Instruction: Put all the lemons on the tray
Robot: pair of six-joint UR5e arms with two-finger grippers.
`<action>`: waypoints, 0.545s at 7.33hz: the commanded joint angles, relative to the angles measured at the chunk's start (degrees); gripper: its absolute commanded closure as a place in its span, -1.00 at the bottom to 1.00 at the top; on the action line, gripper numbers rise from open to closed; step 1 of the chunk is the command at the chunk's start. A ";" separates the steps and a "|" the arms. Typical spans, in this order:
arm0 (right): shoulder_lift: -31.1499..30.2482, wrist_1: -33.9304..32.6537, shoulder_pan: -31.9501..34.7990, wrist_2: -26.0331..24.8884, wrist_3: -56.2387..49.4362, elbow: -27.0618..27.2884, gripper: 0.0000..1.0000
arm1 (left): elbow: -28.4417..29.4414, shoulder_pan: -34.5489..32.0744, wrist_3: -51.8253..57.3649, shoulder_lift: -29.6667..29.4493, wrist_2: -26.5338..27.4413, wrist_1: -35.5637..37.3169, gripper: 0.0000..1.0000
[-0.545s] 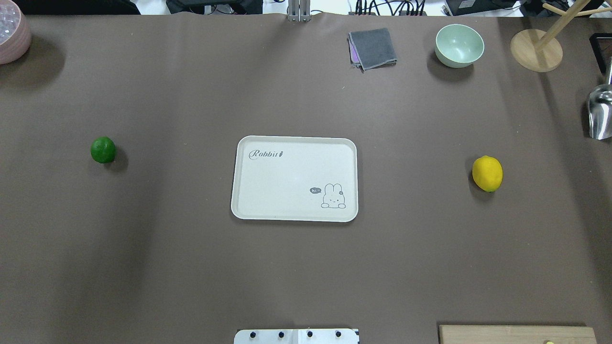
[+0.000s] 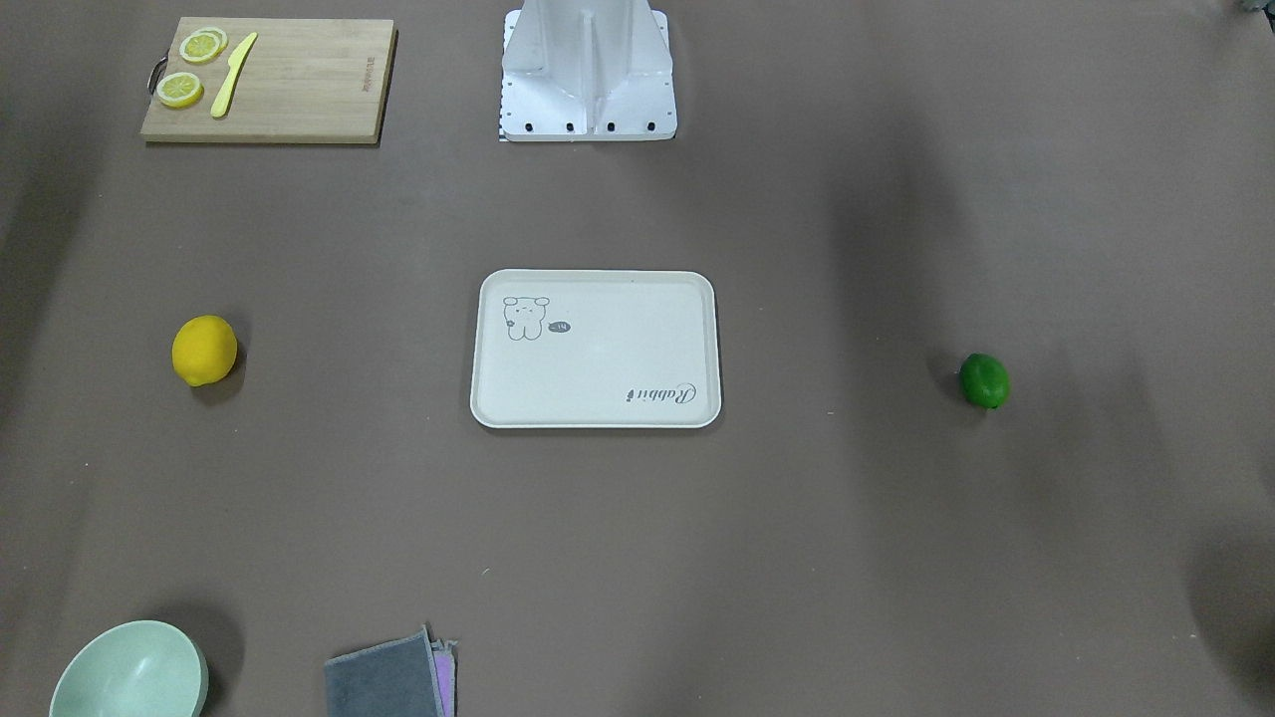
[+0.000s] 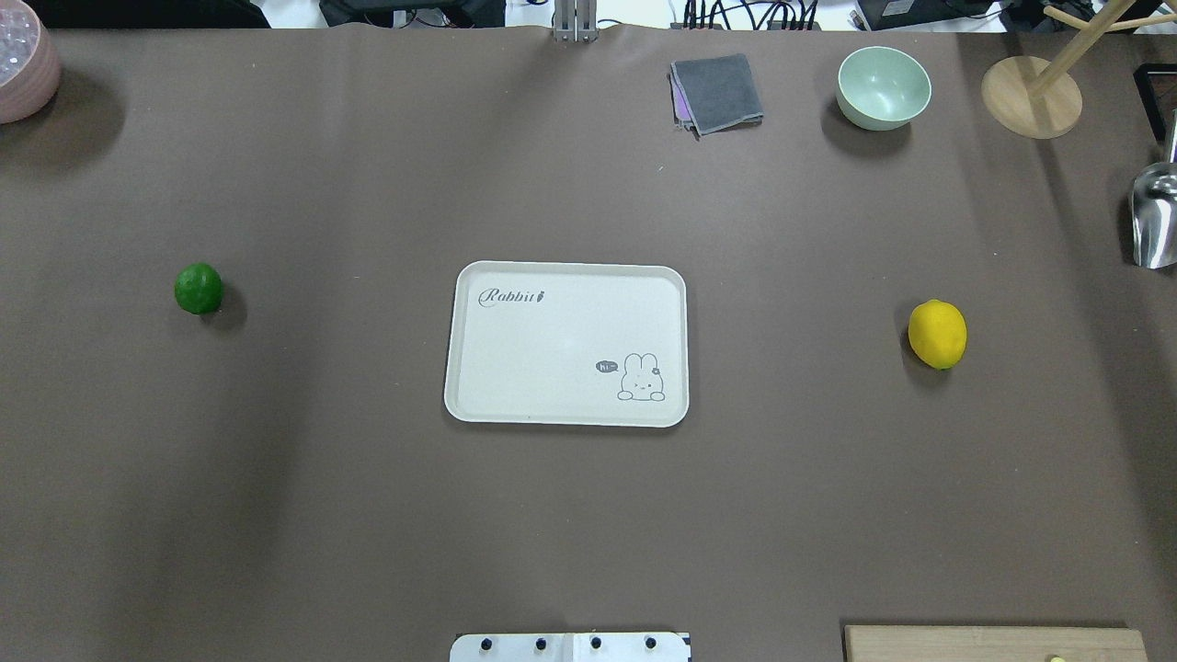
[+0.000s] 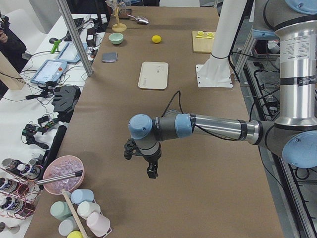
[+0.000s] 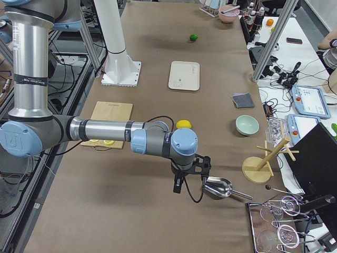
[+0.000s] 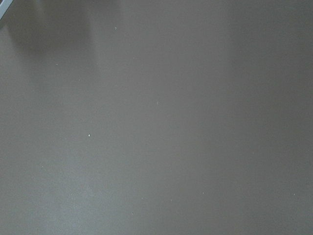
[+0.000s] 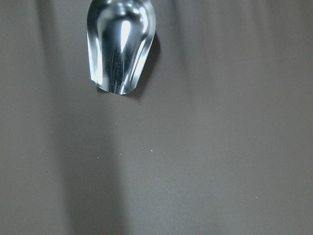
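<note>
Cream tray (image 3: 552,340) between yellow lemon (image 3: 937,334) and green lemon (image 3: 199,288), left claw (image 4: 140,162), right claw (image 5: 189,180), cannot tell if spread

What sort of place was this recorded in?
Most likely a robotics lab: a left arm and right arm reach over a brown-covered table, a side bench holds a tablet, and kitchen props such as the tray and cutting board look staged.
</note>
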 commanded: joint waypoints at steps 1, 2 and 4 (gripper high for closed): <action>0.29 0.01 -0.72 0.01 0.60 0.08 -0.99 | -0.24 0.91 -8.62 -4.04 -0.20 1.07 -0.96; 0.64 0.09 -1.51 0.01 0.86 0.17 -0.98 | -0.25 3.61 -13.30 -6.23 -0.90 1.24 -0.96; 1.34 2.88 -4.92 0.01 7.24 0.61 -0.98 | -0.16 10.99 -23.92 -11.50 -2.31 1.07 -0.96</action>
